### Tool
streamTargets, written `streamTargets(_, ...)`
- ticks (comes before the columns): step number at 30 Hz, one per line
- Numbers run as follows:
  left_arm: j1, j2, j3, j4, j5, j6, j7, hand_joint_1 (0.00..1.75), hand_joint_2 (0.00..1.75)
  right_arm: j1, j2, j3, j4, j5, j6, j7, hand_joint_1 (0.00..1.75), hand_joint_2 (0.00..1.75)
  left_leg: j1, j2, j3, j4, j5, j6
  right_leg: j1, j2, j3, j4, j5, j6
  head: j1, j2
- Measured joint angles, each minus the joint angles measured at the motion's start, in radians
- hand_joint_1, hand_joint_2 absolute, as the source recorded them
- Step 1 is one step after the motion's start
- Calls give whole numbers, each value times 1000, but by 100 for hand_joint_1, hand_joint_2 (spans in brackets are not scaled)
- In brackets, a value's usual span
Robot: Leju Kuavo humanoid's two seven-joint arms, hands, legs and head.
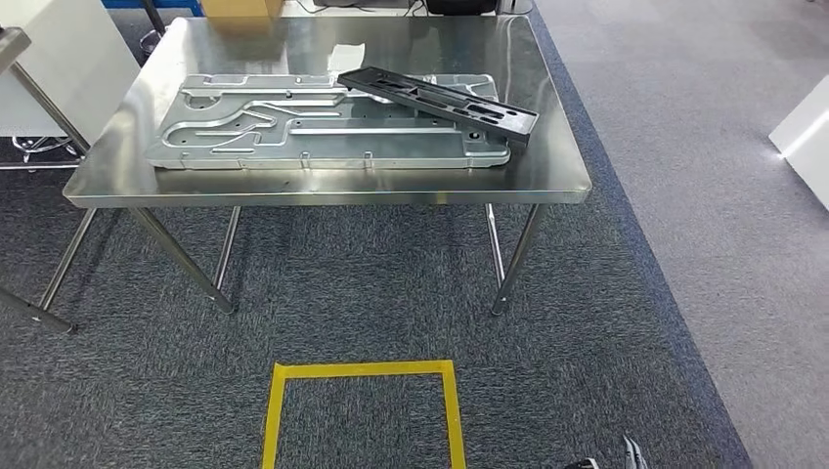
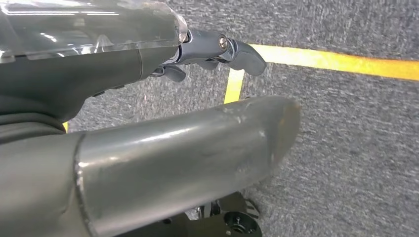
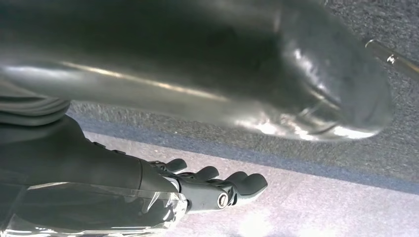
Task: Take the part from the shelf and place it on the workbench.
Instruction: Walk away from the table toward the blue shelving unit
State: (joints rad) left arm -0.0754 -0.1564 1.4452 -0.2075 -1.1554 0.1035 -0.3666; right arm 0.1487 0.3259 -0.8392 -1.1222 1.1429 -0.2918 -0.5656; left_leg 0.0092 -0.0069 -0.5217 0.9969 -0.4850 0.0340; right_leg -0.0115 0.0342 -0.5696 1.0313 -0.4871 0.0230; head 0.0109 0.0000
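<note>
Carpet (image 1: 391, 293) under steel workbench (image 1: 547, 181) bearing black part (image 1: 440, 101) atop grey panel (image 1: 293, 127); both hands' fingers (image 2: 237, 52) spread, empty.

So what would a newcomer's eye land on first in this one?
Probably the shiny steel workbench, carrying a large grey stamped metal panel with a long black part lying slantwise across its right end. Next, the yellow tape square on the carpet in front of the bench.
</note>
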Motion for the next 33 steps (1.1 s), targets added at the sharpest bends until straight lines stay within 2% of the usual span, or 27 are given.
streamTargets(1, 0, -1, 0, 0, -2, -1, 0, 0, 0, -2, -1, 0, 5, 0, 0, 1, 0, 0, 2, 5, 1, -4, 4, 6, -1, -9, -17, 37, -25, 4, 2, 0)
streamTargets(3, 1, -2, 0, 0, -6, -5, 1, 0, 0, -10, -3, 0, 27, 1, -9, 8, 0, 0, 1, 15, -3, -5, 6, 12, -2, -23, -74, 161, -93, 13, 7, 0)
streamTargets(4, 1, -2, 0, 0, -7, -6, 4, 0, 0, -16, -7, -2, 50, 3, -23, 15, 0, 0, 0, 21, -4, -5, 6, 12, -2, -24, -103, 221, -116, 16, 8, 0)
streamTargets(5, 2, -2, 0, 0, -9, -7, 8, 0, 0, -25, -13, -5, 85, 6, -47, 23, 0, 0, 0, 26, -4, -4, 5, 12, -3, -25, -118, 253, -121, 19, 8, 0)
streamTargets(6, 1, -2, 0, 0, -10, -7, 13, 0, 0, -37, -23, -10, 133, 10, -82, 29, 0, 0, -1, 31, -4, -4, 5, 11, -3, -27, -114, 246, -104, 20, 8, 0)
streamTargets(7, 1, -3, -1, 0, -11, -7, 18, 0, 0, -50, -36, -18, 190, 16, -128, 32, 0, 0, -1, 36, -2, -3, 3, 9, -4, -31, -88, 197, -71, 19, 8, 0)
streamTargets(9, 1, -3, -2, 0, -15, -6, 29, 0, 0, -82, -66, -35, 322, 29, -229, 44, 0, 0, -3, 43, 2, 0, -2, 2, -1, -50, -15, 54, -8, 11, 9, 0)
streamTargets(10, 0, -3, -2, 0, -17, -4, 34, 0, 0, -99, -81, -43, 393, 36, -272, 59, 0, 0, -5, 46, 3, 2, -5, -3, 2, -56, 9, 4, 6, 5, 8, 0)
streamTargets(12, -1, -3, -4, 0, -21, 0, 41, 0, 0, -123, -109, -58, 516, 43, -316, 106, 0, 0, -9, 52, 5, 3, -8, -13, 8, -58, 20, -25, 6, -7, 7, 0)
streamTargets(14, -2, -2, -5, 0, -24, 1, 41, 0, 0, -136, -128, -73, 611, 46, -322, 170, 0, 0, -7, 52, 7, 6, -15, -24, 5, -50, 21, -29, 9, -19, 7, 0)
streamTargets(15, -2, -2, -6, 0, -25, 1, 40, 0, 0, -142, -135, -80, 650, 50, -320, 207, 0, 0, -6, 46, 2, 23, -29, -30, 3, -47, 23, -32, 11, -26, 5, 0)
streamTargets(16, -2, -2, -6, 0, -26, 1, 39, 0, 0, -147, -141, -87, 685, 56, -318, 248, 0, 0, -4, 37, -13, 59, -54, -35, 0, -45, 23, -35, 13, -33, 3, 0)
streamTargets(18, -1, -1, -7, 0, -26, 1, 40, 0, 0, -156, -151, -95, 738, 73, -309, 337, 0, 0, -2, 21, -72, 188, -122, -42, 0, -37, 22, -35, 14, -40, -1, 0)
streamTargets(19, 0, 0, -7, 0, -26, 1, 41, 0, 0, -159, -155, -98, 760, 82, -302, 386, 0, 0, -1, 18, -103, 254, -148, -44, 0, -32, 21, -35, 14, -40, -1, 0)
streamTargets(20, 1, 0, -8, 0, -26, 1, 42, 0, 0, -162, -159, -101, 781, 88, -294, 431, 0, 0, 0, 16, -123, 294, -155, -46, 1, -26, 21, -34, 14, -41, -1, 0)
streamTargets(21, 1, 0, -8, 0, -27, 0, 44, 0, 0, -165, -163, -103, 797, 92, -285, 470, 0, 0, 0, 16, -125, 293, -140, -45, 1, -20, 22, -33, 14, -40, -1, 0)
streamTargets(22, 2, 1, -9, 0, -28, 0, 44, 0, 0, -167, -167, -105, 811, 94, -279, 499, 0, 0, 1, 15, -107, 252, -106, -43, 1, -13, 24, -32, 13, -40, -1, 0)
streamTargets(24, 1, 4, -11, 0, -30, 0, 45, 0, 0, -170, -171, -108, 832, 95, -271, 532, 0, 0, 0, 0, -44, 107, -32, -35, 2, -1, 27, -29, 11, -36, -1, 0)
streamTargets(25, 1, 5, -12, 0, -31, 0, 45, 0, 0, -171, -172, -111, 840, 95, -268, 541, 0, 0, 0, -9, -21, 52, -11, -31, 3, 5, 25, -27, 10, -32, -1, 0)
streamTargets(26, 1, 6, -13, 0, -32, 1, 46, 0, 0, -173, -174, -113, 848, 95, -266, 547, 0, 0, -2, -16, -9, 20, -3, -27, 3, 9, 23, -26, 10, -28, -1, 0)
streamTargets(27, 0, 7, -13, 0, -33, 1, 47, 0, 0, -174, -176, -117, 855, 94, -263, 555, 0, 0, -4, -19, -7, 12, -6, -23, 2, 13, 21, -26, 11, -22, -1, 0)
streamTargets(29, -1, 7, -16, 0, -36, 2, 48, 0, 0, -175, -181, -124, 866, 87, -257, 581, 0, 0, -4, -12, -7, 5, 0, -13, 0, 16, 19, -26, 12, -9, -1, 0)
streamTargets(30, 0, 7, -17, 0, -38, 3, 49, 0, 0, -175, -184, -129, 870, 84, -252, 599, 0, 0, -2, -8, -5, 0, 4, -5, -1, 9, 15, -17, 4, -5, -1, 0)
streamTargets(31, 0, 7, -19, 0, -40, 5, 50, 0, 0, -175, -186, -134, 874, 81, -247, 617, 0, 0, 0, -3, -3, -5, 8, 2, -1, -1, 4, 9, -14, -1, 2, 0)
streamTargets(33, 3, 7, -20, 0, -42, 10, 51, 0, 0, -176, -188, -145, 879, 80, -237, 647, 0, 0, 1, 7, -4, -8, 12, 11, -3, -20, -46, 115, -76, 5, 7, 0)
